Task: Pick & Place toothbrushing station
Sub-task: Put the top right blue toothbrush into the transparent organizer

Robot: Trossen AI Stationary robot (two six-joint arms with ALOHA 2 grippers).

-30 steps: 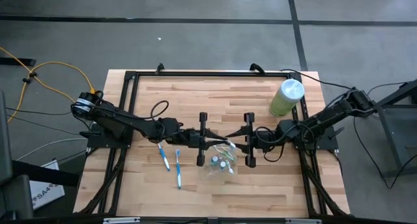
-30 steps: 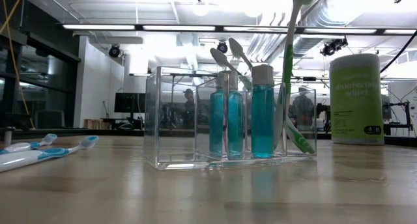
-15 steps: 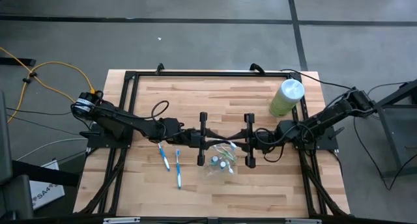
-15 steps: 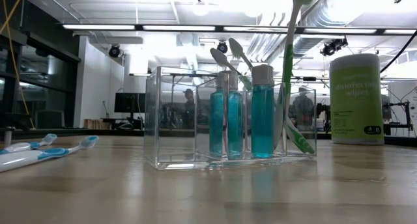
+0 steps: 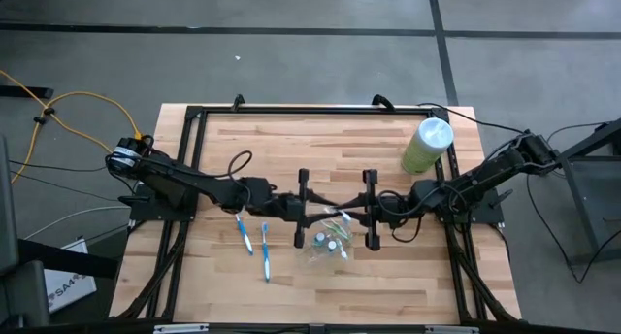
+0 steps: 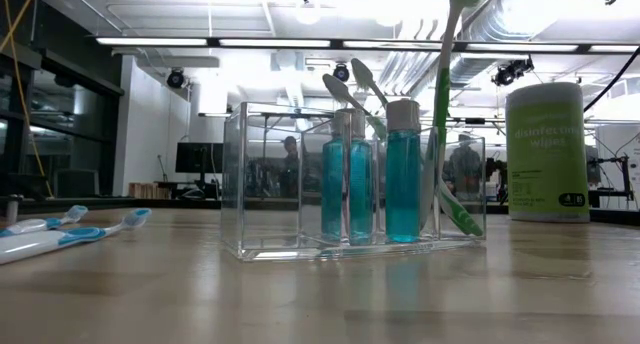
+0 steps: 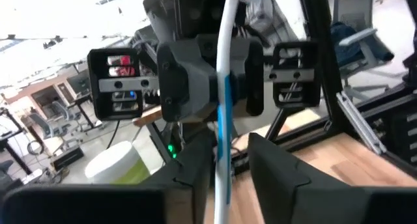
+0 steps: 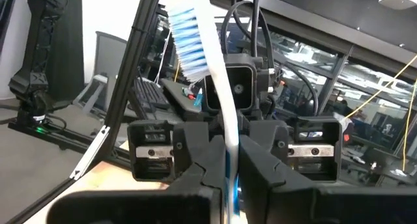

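A white and blue toothbrush (image 8: 225,126) stands upright between my two grippers, above the table's middle and just beyond the clear tray (image 5: 330,247). My right gripper (image 8: 229,182) is shut on it. My left gripper (image 7: 229,168) faces it from the left and is open. Its fingers stand on either side of the brush's lower handle (image 7: 220,172); whether the nearer finger touches, I cannot tell. The tray (image 6: 350,239) rests on the table and holds teal bottles (image 6: 403,179) and a leaning green toothbrush (image 6: 448,104). My right gripper pinches the toothbrush's handle (image 8: 228,160) between its two fingers, which come level from the table's right side and lie across it. The brush stands upright with its bristle head (image 8: 186,38) on top, lifted clear of the table.
Two blue and white toothbrushes (image 5: 244,234) (image 5: 265,253) lie on the table left of the tray. A tall pale-green canister with a white top (image 5: 427,145) stands at the far right. A black frame (image 5: 310,111) runs around the table.
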